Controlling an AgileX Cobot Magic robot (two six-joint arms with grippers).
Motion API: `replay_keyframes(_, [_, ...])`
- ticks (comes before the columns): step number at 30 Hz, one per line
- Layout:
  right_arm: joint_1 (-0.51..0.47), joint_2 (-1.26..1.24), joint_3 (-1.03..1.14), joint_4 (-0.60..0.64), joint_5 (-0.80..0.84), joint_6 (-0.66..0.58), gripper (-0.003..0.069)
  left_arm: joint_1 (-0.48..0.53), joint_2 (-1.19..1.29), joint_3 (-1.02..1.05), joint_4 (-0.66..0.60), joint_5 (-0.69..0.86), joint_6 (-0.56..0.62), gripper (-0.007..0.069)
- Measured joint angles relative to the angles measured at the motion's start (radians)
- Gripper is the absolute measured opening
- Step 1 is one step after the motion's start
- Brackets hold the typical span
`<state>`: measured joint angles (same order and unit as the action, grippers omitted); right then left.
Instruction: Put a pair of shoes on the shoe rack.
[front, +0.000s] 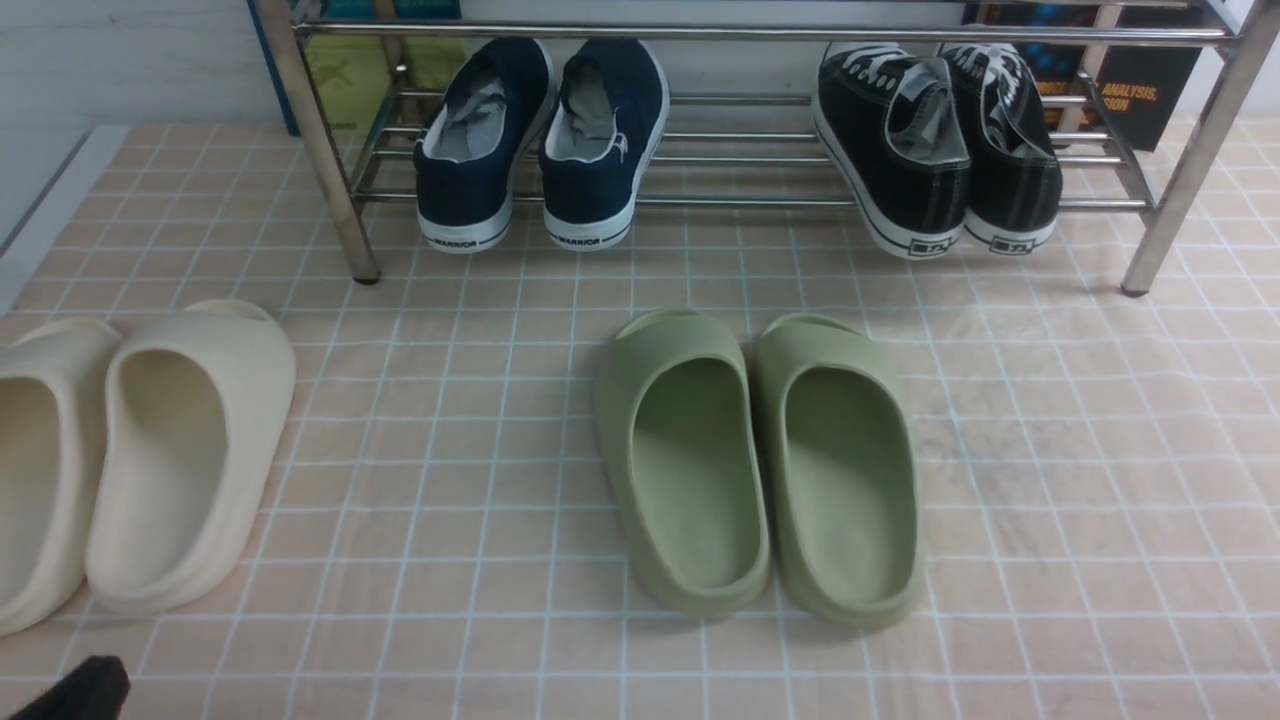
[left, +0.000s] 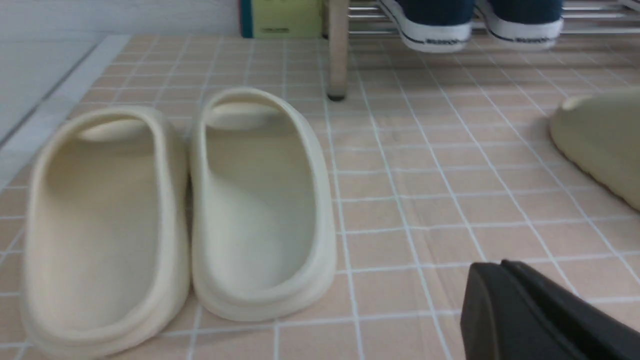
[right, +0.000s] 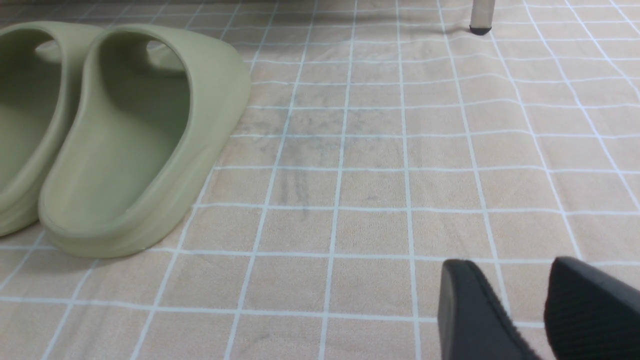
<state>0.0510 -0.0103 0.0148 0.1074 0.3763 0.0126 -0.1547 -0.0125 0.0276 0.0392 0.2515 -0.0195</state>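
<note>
Tiled floor (front: 450, 450): pale, grid-patterned ground of the front view, bearing the rack and two pairs of slides.
Shoe rack (front: 740, 33): chrome, spanning the top of the frame; the target.
Olive-green slides (front: 700, 470): centre, side by side; not part of the task.
Cream slides (front: 170, 460): left edge, near the left arm.
Black lace-up sneakers (front: 905, 130): upper right, on the lower shelf.
Navy slip-on sneakers (front: 600, 130): upper centre-left, on the lower shelf, heels overhanging its front bar; the pair is judged placed.
Left gripper (left: 500, 267): closed, gripping nothing; its tip also enters the front view at lower left.
Right gripper (right: 512, 262): fingers parted, though not evidently at full width, with nothing between them.
Step in hand: judged to be finishing. Good practice is to leave the navy pair alone, keep both arms back, and pass well above the slides. Should a heel need seating, a light, level push toward the rear would serve; a hard one might skew the pair.
</note>
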Motion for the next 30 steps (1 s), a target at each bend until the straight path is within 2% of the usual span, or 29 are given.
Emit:
replay_keyframes(1, [0.000,0.000,0.000,0.000,0.000,0.000,0.0240,0.000,0.000,0.000,-0.073,0.058,0.078,0.0013])
replay_keyframes(4, [0.000,0.000,0.000,0.000,0.000,0.000,0.0240,0.009,0.000,-0.003,-0.117,0.112,0.130,0.0015])
replay_keyframes(11, [0.000,0.000,0.000,0.000,0.000,0.000,0.0240,0.127,0.000,-0.006,-0.129,0.127,0.171,0.0019])
replay_keyframes(22, [0.000,0.000,0.000,0.000,0.000,0.000,0.0240,0.037,0.000,-0.006,-0.129,0.129,0.211,0.0022])
replay_keyframes(30, [0.000,0.000,0.000,0.000,0.000,0.000,0.0240,0.034,0.000,-0.008,-0.124,0.132,0.147,0.0022])
